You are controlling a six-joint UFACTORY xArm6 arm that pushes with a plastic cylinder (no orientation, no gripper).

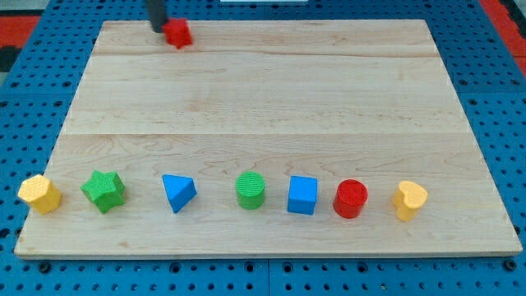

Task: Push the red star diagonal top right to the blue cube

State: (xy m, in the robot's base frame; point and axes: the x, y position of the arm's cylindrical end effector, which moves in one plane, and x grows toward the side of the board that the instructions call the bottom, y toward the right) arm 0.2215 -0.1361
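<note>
tip against the red star at the board's far edge

the wooden board [271, 107] fills the view. along its 6 o'clock edge sits a row: yellow block [39, 194], green star [103, 191], blue triangle [177, 192], green cylinder [251, 190], blue cube [302, 196], red cylinder [351, 198], yellow heart [409, 200]. the red star [177, 33] lies well apart, at about 11 o'clock from the blue cube. my tip [157, 28] touches the star's 9 o'clock side. there are no jaws, only a rod.
</note>
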